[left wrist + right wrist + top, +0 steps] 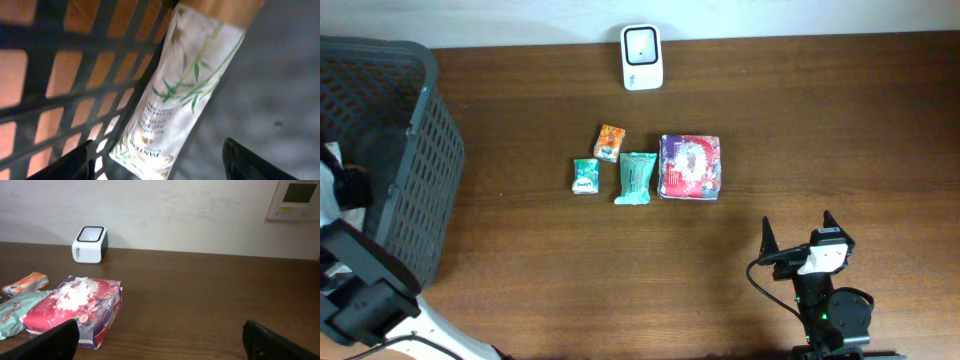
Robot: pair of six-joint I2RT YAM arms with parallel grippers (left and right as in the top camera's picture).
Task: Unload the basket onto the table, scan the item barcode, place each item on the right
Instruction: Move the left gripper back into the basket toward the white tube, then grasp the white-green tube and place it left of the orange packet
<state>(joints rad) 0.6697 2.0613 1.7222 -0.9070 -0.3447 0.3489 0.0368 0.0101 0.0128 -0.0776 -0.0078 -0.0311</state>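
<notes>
left gripper (156, 150) hung released over a sachet (185, 85) in the basket (432, 150); right gripper (798, 228) hung released and empty

we judged that closing there could snag a finger in the lattice wall, or pinch only the slick sachet's end and let it slip. 4 packs (635, 178) lay mid-table before the scanner (642, 57), well apart from the right gripper.

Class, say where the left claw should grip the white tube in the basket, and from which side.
Probably the tube mid-body, across its width, coming down from above: it rests long and slim against the basket wall, so a side approach looks blocked.
</notes>
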